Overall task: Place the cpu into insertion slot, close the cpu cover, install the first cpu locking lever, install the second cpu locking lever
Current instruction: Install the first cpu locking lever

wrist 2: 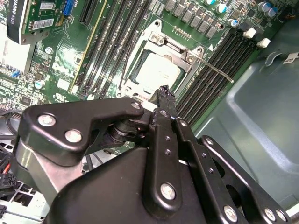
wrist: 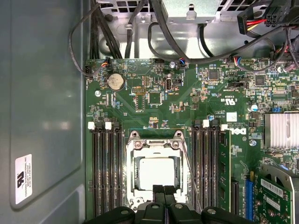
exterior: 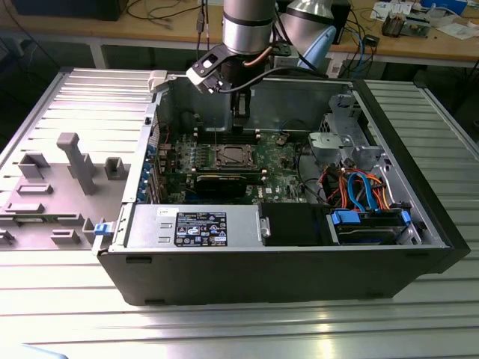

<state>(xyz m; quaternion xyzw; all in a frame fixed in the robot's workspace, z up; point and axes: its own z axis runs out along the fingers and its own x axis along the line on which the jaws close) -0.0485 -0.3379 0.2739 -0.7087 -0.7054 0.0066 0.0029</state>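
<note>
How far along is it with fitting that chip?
The cpu is already seated, with the cpu cover seemingly down around it. The shut, empty fingers hover close by. One locking lever sticks out unlatched, so the levers remain.

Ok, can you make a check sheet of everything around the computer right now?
Surface: ribbed metal table carrying the open computer case.
Job's things: cpu lies in the insertion slot; cpu cover down around it; one thin lever sticks out over the memory slots.
Clutter: grey plastic fixture beside the case.
Gripper: shut, holding nothing, poised by the cover's edge.
Cables: orange and blue cables inside the case.
Surroundings: workbench with wires behind.
</note>
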